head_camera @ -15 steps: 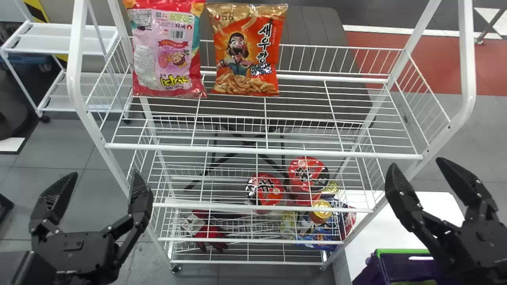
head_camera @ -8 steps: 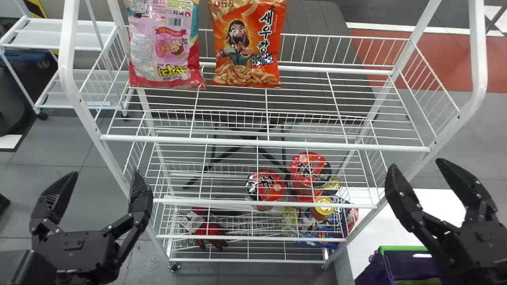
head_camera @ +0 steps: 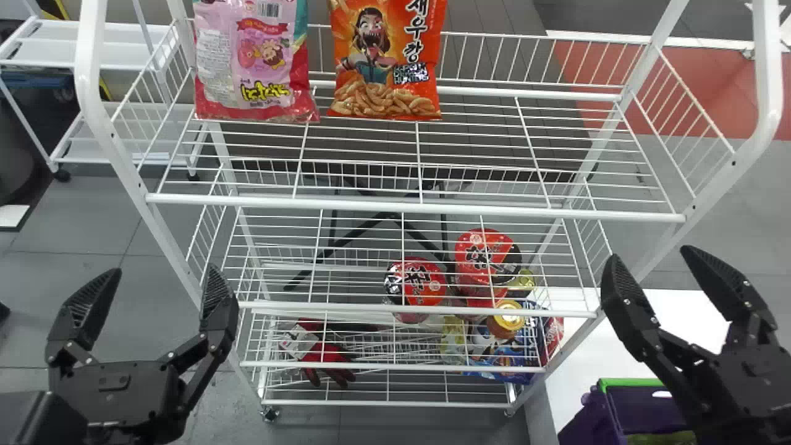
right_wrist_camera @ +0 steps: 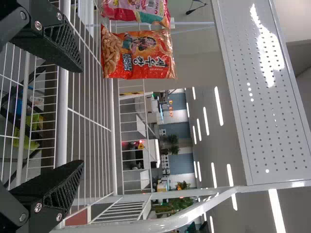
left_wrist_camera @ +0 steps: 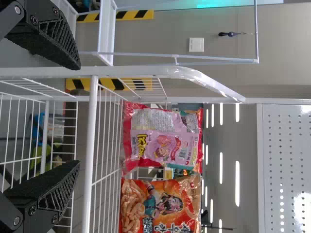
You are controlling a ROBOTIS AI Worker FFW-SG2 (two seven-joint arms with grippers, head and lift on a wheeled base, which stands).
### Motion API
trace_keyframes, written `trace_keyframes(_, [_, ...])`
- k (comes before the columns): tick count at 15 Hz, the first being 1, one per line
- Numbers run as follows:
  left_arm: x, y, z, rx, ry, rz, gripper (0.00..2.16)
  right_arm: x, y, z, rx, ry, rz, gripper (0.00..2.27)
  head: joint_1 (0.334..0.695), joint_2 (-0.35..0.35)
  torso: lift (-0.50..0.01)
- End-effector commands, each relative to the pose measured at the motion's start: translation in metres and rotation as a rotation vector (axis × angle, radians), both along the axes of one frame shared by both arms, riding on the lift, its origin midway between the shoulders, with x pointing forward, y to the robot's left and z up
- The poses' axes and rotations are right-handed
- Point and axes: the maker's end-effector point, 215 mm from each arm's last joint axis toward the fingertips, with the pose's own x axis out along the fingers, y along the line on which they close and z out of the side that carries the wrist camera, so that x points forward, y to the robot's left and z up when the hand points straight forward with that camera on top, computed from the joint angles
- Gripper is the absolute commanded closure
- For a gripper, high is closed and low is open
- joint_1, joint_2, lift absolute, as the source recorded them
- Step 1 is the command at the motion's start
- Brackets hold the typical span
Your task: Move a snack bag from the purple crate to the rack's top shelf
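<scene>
Snack bag in the purple crate [head_camera: 587,409] lies low and robot-side of the right gripper [head_camera: 649,253]

The likely snack bag is an olive-green patch [head_camera: 660,438] low inside the crate. Little of it shows: its long axis, its ends and whether it lies flat or leans cannot be told, nor can any print. The crate has a bright green rim and stands by the left edge of the white desk [head_camera: 575,366], with the right arm partly over it in the head view.

From the right gripper, the patch lies back towards the robot and apparently well beneath. Its fingers stand open and point forward to the rack [head_camera: 766,68], so they would probably need to draw back, then tip down into the crate. The right arm is plainly the nearer. The left gripper [head_camera: 165,269], also open and with nothing between its fingers, is at the rack's left front, well apart from the crate.

On the rack's top shelf [head_camera: 408,207], a pink bag [head_camera: 256,71] stands near the back left corner, with an orange bag [head_camera: 386,71] just to its right. The work seems at its start for this bag; the crate wall could catch a finger on the way in.
</scene>
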Motion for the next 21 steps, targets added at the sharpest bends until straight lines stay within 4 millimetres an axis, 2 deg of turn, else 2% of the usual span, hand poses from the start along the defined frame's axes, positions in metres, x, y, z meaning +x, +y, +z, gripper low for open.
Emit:
trace_keyframes(1, [0.0001, 0.0000, -0.0004, 0.000, 0.000, 0.000, 0.13, -0.0004, 0.0006, 0.0007, -0.001, -0.001, 0.001, 0.17, 0.695, -0.061, -0.155])
trace_keyframes(11, [0.0033, -0.0011, -0.0063, -0.005, 0.008, -0.002, 0.13, -0.0003, -0.0001, -0.0028, -0.009, 0.004, 0.002, 0.17, 0.695, -0.060, -0.195])
trace_keyframes(21, [0.0025, -0.0007, -0.0036, -0.004, 0.004, 0.000, 0.13, -0.0006, -0.0007, -0.0045, -0.009, 0.007, -0.001, 0.17, 0.695, -0.063, -0.235])
